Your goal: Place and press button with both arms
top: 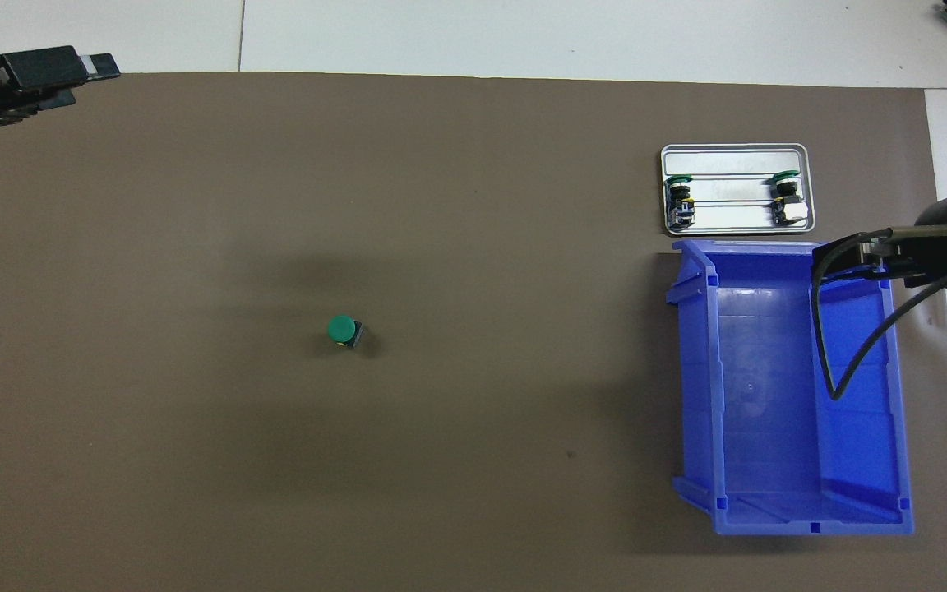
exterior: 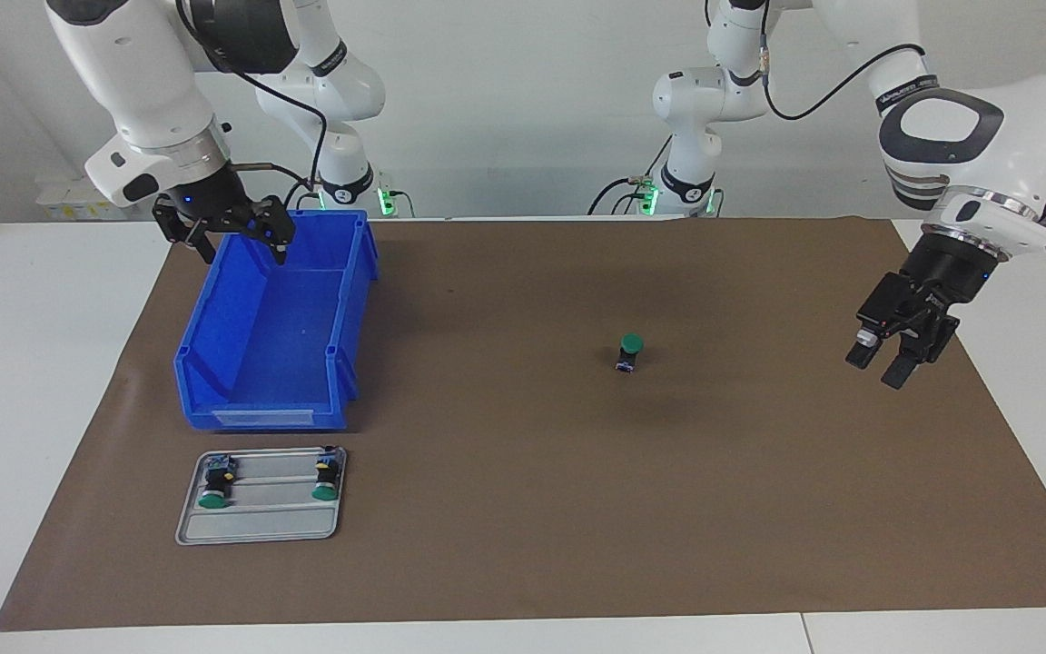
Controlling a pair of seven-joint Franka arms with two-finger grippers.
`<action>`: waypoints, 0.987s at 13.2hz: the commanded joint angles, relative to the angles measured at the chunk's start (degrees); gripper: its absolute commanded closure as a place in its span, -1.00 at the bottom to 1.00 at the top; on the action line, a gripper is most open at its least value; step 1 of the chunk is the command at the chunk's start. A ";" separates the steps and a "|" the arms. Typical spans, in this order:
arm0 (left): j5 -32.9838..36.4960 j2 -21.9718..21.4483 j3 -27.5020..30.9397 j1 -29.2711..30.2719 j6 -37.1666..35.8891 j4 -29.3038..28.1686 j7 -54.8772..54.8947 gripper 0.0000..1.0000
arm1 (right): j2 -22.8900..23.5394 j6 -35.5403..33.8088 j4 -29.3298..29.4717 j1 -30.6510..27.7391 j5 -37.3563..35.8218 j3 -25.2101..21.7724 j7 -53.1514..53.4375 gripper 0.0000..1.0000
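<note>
Three push buttons are on the table. We find the button of the task standing alone on the brown mat, green cap up, tilted slightly, near the middle of the mat and toward the left arm's end. Nothing touches it.

We note the left gripper raised over the mat's edge at the left arm's end, at roughly 3 o'clock from the button in the facing view and well apart from it. Its fingers stand apart and hold nothing.

We note the right gripper raised over the blue bin, above the bin's end farthest from the robots, at about 10 o'clock from the button in the facing view. Its fingers are spread wide and hold nothing.

We see nothing lying in the bin. Just beside it, farther from the robots, lies a grey metal tray. Two more buttons lie on their sides in the tray, one toward each end, the other well apart from the first, green caps pointing away from the robots.
</note>
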 commanded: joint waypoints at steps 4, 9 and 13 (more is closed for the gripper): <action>29.32 -3.84 -0.36 -1.77 -13.52 -0.85 0.08 -1.00 | -0.23 -0.27 -0.14 -0.21 0.86 0.16 -1.17 -1.00; 38.08 -5.68 -0.27 -2.74 -23.10 -1.55 1.94 -1.00 | -0.23 -0.27 -0.14 -0.21 0.86 0.07 -1.17 -1.00; 38.08 -7.18 -0.01 -2.56 -29.80 -2.08 1.76 -1.00 | -0.23 -0.36 -0.14 -0.21 0.86 0.07 -1.17 -1.00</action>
